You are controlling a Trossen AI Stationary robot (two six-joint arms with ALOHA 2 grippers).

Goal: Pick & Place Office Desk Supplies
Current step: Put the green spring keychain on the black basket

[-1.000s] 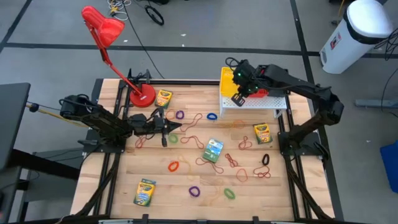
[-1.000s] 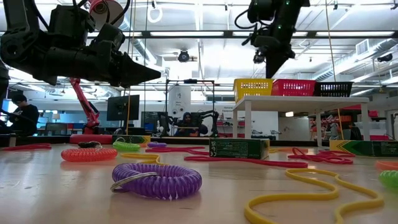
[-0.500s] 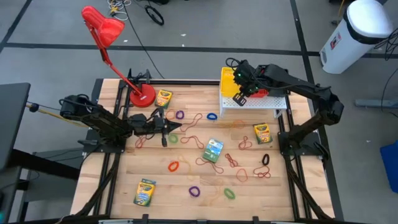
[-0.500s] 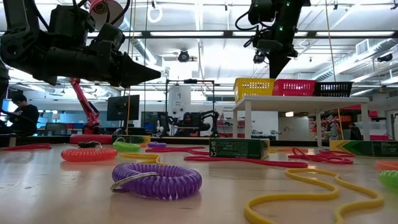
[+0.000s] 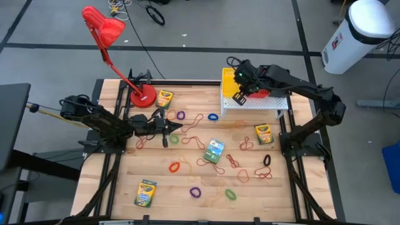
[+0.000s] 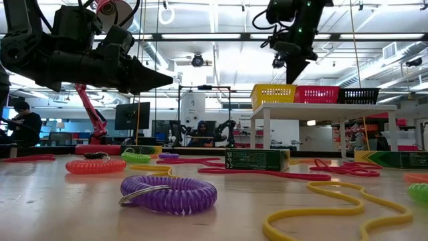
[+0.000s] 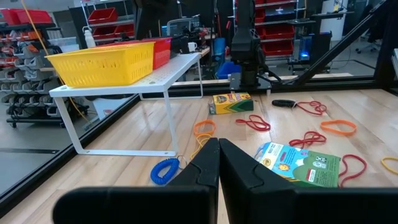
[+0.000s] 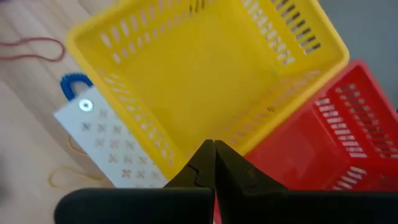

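Note:
My left gripper (image 5: 179, 127) hangs shut above the table's left-centre, holding nothing; its closed fingers (image 7: 219, 146) point toward the white shelf. My right gripper (image 8: 213, 146) is shut and empty, hovering over the yellow basket (image 8: 205, 74) with the red basket (image 8: 323, 137) beside it. Both baskets and a black one (image 6: 356, 96) stand on the white shelf (image 5: 256, 105) at the far right. Crayon boxes lie flat on the table (image 5: 164, 99) (image 5: 264, 134) (image 5: 145, 193), along with a green-blue box (image 5: 214, 150). Several coloured loops lie scattered, among them a purple coil (image 6: 168, 193) and a blue coil (image 7: 165, 171).
The red desk lamp (image 5: 142, 97) stands at the far left corner, its head reaching beyond the table. Red and orange band loops (image 5: 234, 161) crowd the centre and right. A white bin (image 5: 359, 31) stands off the table. People sit in the room behind (image 6: 13, 124).

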